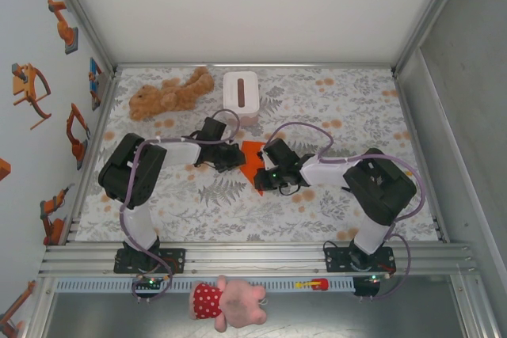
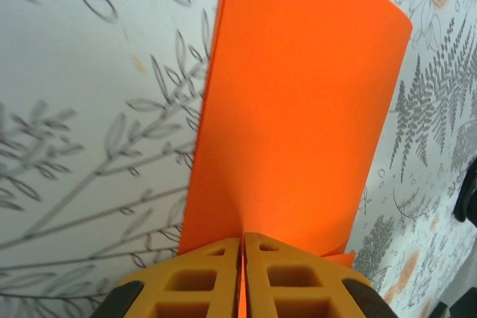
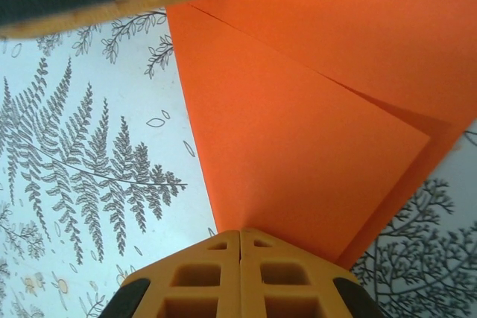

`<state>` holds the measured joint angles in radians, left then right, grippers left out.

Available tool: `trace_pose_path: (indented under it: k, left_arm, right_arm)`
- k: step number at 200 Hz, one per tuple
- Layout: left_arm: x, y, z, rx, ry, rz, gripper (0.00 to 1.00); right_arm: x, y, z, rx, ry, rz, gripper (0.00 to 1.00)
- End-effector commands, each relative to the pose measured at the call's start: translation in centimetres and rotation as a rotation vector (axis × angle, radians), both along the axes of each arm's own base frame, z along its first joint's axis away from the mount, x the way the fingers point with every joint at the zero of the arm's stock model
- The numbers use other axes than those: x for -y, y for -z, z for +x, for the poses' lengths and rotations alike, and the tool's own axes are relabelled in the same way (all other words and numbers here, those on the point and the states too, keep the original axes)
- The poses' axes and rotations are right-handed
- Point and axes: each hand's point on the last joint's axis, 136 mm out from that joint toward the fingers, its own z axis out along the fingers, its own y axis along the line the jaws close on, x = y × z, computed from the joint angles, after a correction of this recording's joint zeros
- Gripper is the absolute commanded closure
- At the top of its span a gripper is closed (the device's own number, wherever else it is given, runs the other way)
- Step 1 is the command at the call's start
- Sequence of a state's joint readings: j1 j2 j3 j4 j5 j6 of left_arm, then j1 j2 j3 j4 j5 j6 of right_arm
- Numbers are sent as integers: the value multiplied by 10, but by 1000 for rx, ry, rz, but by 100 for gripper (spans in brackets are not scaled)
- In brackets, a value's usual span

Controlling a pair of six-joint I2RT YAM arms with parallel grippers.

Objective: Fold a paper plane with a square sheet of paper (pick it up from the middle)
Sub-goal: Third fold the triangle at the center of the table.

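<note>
At the near edge of the table (image 1: 238,211), in front of the arm bases, there's a pink plush toy (image 1: 230,304) lying on the rail. It's nowhere near the work, so I'm ignoring it.

Further in, mid-table, both arms bend inward and meet over the square sheet of paper (image 1: 251,161). It sits between the two grippers on the leafy cloth and already has some folding in it: my right wrist cam shows one orange layer lapped over another with a diagonal edge.

The left gripper (image 2: 242,247) is clamped on the sheet. There's a sliver of orange right in the seam between its fingers, and the paper stands up and curves away from it. My guess is it's lifting that flap so it can be swung over.

The right gripper (image 3: 240,240) is closed tight with its tips right at the paper's edge. I can't tell if it's pinching a layer or just pressing down to anchor things. Either way it looks like the steadying hand.

Past all that, the white tissue box (image 1: 240,93) and a brown teddy bear (image 1: 170,93) sit at the far side, well apart from the paper.
</note>
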<state>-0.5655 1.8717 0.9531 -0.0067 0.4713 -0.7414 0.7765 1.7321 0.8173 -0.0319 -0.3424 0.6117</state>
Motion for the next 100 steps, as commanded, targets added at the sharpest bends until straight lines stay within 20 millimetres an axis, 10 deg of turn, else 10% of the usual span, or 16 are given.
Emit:
trace_pose_path:
  k: [1, 58, 100]
  left_arm:
    - [-39, 26, 17, 14, -57, 172, 89]
    - [-31, -34, 29, 118, -93, 88, 90]
    - [-3, -41, -1, 111, -93, -24, 90]
  right_arm:
    - [64, 48, -53, -187, -8, -280, 100]
    - [47, 25, -39, -130, -35, -212, 100]
    - [35, 18, -35, -127, -33, -156, 100]
